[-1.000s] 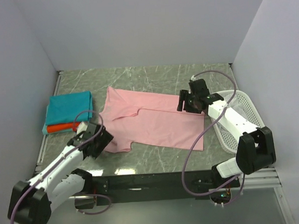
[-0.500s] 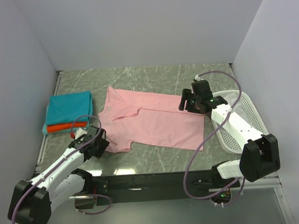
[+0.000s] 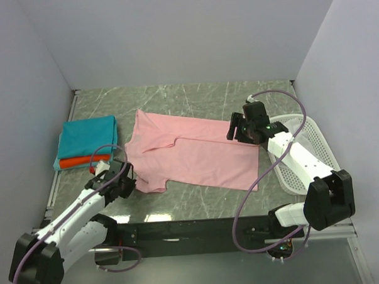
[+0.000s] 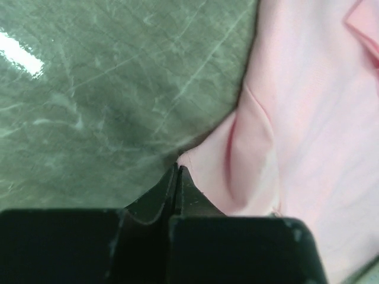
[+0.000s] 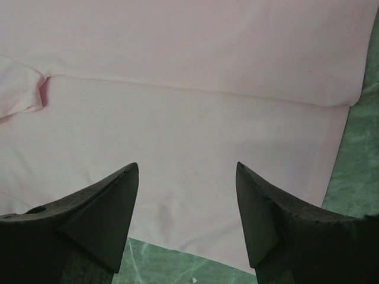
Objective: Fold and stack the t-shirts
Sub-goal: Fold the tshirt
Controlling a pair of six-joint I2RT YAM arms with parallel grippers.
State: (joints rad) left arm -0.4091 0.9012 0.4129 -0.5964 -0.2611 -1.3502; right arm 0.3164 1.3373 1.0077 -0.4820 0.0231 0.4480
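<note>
A light pink t-shirt (image 3: 196, 151) lies spread flat on the marble table, its body toward the right and its sleeves toward the left. My left gripper (image 3: 129, 182) is low at the near left sleeve. Its jaws are pressed together on the sleeve's corner (image 4: 177, 168), and the pink cloth (image 4: 308, 118) puckers beside them. Over the shirt's far right part, my right gripper (image 3: 239, 130) hovers open, with only flat pink cloth (image 5: 189, 89) between its fingertips (image 5: 186, 171). A folded teal t-shirt (image 3: 88, 137) lies on a folded orange-red one (image 3: 77, 162) at the left.
A white perforated basket (image 3: 318, 139) stands at the right edge under my right arm. Grey walls close in the table on the left, back and right. Bare green marble (image 4: 89, 89) lies beside the pink sleeve.
My left gripper has gone from open to shut at the pink sleeve's corner and slid slightly nearer. The right gripper shifted a little to the right, then held still, open.
</note>
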